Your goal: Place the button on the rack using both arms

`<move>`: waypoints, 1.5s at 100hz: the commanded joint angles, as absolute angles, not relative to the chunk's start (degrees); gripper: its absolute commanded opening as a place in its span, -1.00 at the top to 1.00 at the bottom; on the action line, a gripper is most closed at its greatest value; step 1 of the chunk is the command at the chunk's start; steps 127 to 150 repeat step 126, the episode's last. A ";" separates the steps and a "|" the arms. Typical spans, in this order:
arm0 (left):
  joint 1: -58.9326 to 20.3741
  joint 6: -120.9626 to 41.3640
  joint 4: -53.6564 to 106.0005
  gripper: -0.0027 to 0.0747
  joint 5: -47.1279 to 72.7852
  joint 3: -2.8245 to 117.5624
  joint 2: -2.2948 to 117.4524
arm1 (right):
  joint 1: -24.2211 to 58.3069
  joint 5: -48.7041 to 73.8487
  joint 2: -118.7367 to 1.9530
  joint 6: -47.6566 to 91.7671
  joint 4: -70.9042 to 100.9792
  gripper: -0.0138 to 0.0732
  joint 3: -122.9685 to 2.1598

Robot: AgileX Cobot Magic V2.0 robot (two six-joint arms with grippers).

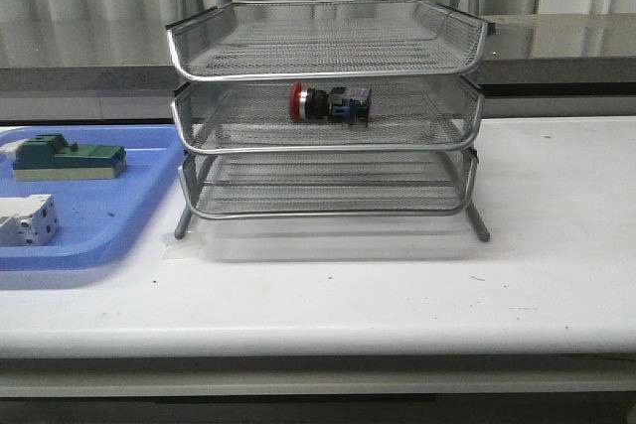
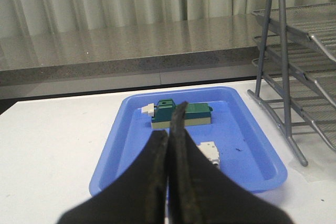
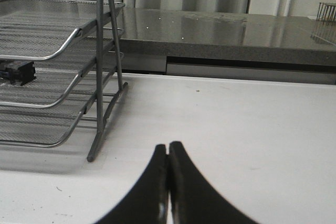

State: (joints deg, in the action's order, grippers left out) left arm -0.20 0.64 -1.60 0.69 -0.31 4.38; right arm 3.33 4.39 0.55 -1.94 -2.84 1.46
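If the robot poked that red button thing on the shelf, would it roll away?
Probably not far. The button lies on its side in the rack's middle tray, and its round red head might let it rock, but the blocky blue-black end likely stops rolling. The tray's raised mesh rim should catch it anyway.

You won't find any readable text, label, brand, no. or sign in any of the 3 views.
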 commanded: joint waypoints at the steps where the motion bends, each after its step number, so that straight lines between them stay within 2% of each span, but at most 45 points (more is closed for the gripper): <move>1: -0.71 1.59 -1.72 0.98 -5.81 -1.54 2.23 | 3.07 -0.49 1.30 -1.97 -3.56 0.82 1.61; 18: -0.71 1.59 -1.72 0.98 -4.74 -2.19 -2.14 | 3.07 -0.49 1.30 -1.97 -3.56 0.82 1.61; 150: -0.71 1.59 -1.30 0.98 -5.41 -2.19 -2.15 | 3.07 -0.49 1.30 -1.97 -3.56 0.82 1.61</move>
